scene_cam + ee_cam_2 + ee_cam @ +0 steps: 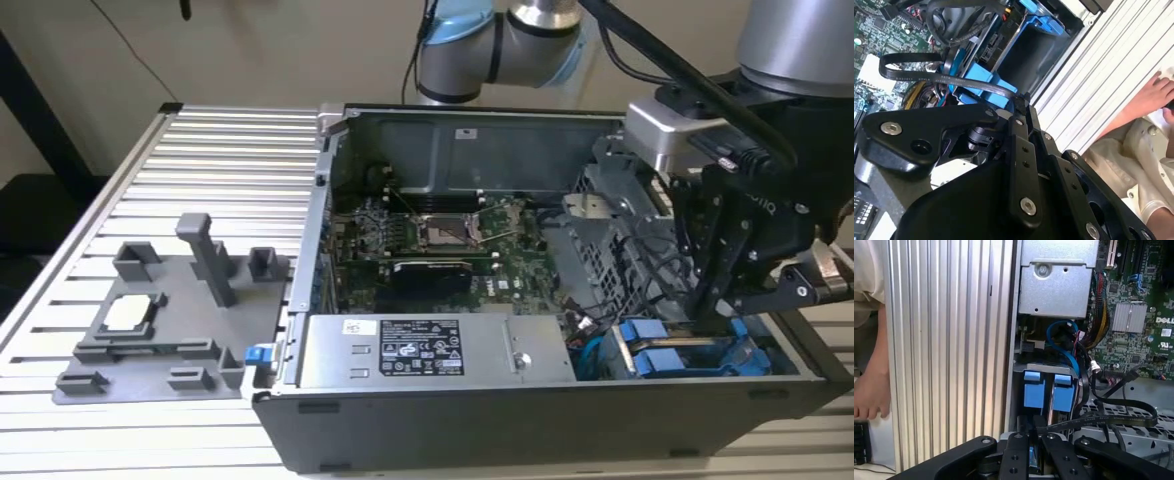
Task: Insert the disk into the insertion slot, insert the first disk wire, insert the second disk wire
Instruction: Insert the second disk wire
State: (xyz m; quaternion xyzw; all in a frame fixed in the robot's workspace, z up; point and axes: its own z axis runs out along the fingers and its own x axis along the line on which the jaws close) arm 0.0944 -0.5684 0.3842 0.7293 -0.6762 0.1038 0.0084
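Now the pincer [731, 318] reaches down into the computer case [534, 420], pinching a flat black wire [1104, 421] just above the blue insertion slot [681, 355]. Inside that slot, I cannot make out the disk.

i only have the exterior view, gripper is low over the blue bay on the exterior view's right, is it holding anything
observer: yes. In the second wrist view the gripper is pinched shut on the end of a flat black wire.
operator: where does the wire go
observer: in the first wrist view it runs from the fingertips out over the grey drive cage, beside the two blue fittings.
operator: anyone near
observer: yes, a person's hand is at the far side of the ribbed table, apart from the case.
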